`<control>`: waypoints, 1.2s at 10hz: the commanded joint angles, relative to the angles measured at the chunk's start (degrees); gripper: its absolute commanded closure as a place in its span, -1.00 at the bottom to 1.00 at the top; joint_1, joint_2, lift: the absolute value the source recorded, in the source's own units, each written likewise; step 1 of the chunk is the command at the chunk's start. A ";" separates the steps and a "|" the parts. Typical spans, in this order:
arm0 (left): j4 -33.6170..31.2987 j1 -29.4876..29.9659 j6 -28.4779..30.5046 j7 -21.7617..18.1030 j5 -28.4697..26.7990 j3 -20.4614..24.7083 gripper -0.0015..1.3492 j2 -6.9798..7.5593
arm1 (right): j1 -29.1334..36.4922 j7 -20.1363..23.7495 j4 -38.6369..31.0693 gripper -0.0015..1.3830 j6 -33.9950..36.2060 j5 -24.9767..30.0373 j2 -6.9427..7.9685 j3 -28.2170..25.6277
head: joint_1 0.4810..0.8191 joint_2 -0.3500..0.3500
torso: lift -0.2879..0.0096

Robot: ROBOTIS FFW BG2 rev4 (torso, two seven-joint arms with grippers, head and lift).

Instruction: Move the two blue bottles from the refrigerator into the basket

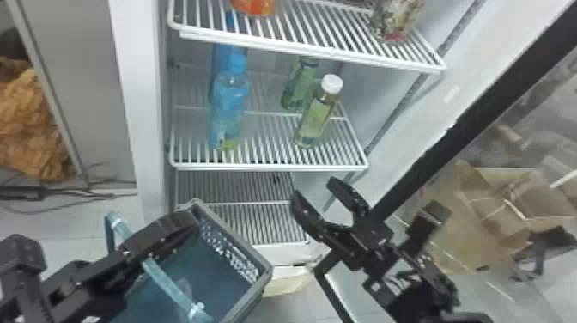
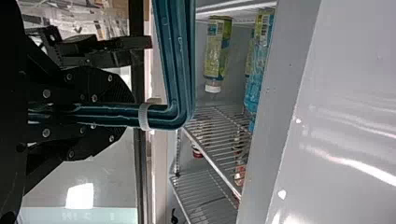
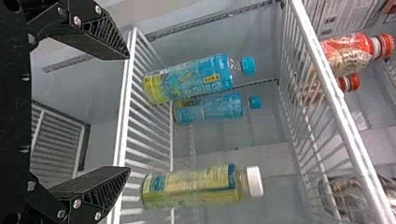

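Two blue bottles (image 3: 212, 108) stand on the refrigerator shelf (image 1: 270, 166). The left pincer (image 2: 128, 114) grips the handle (image 2: 177, 60) of the basket (image 1: 210, 266); the right pincer (image 1: 315, 189), spread, seems at the approach step and should next straddle the front bottle (image 1: 229, 107).

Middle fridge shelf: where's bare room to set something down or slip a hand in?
Widest: bare wires between the front blue bottle and the white-capped bottle. Narrower: right front corner, between the white-capped bottle and the shelf's right edge. Crowded: left, rear blue bottle behind the front one; right, green bottle behind the white-capped one.
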 commanded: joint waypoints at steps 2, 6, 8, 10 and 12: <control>0.24 -0.54 0.08 -0.01 0.00 -0.28 0.78 0.00 | -5.63 0.83 2.91 -0.68 0.42 -0.07 -0.98 4.02 | 0.27 -0.85 | -0.54; 0.38 -0.68 0.08 -0.01 0.11 -0.39 0.78 0.00 | -13.37 0.74 7.13 -0.68 0.42 0.38 -1.42 7.22 | 0.27 -0.69 | -0.54; 0.52 -1.10 0.08 -0.01 0.11 -0.74 0.78 0.00 | -16.88 0.22 9.66 -0.68 0.14 0.38 -1.68 9.04 | 0.27 -0.63 | -0.54; 0.80 -1.10 0.08 -0.01 0.23 -1.19 0.78 -0.09 | -20.40 -0.40 12.75 -0.68 -0.71 0.50 -2.03 11.44 | 0.27 -0.57 | -0.54; 1.08 -1.39 0.08 -0.01 0.23 -1.54 0.78 -0.09 | -23.77 -1.01 15.85 -0.68 -1.27 0.61 -2.47 13.73 | 0.27 -0.52 | -0.54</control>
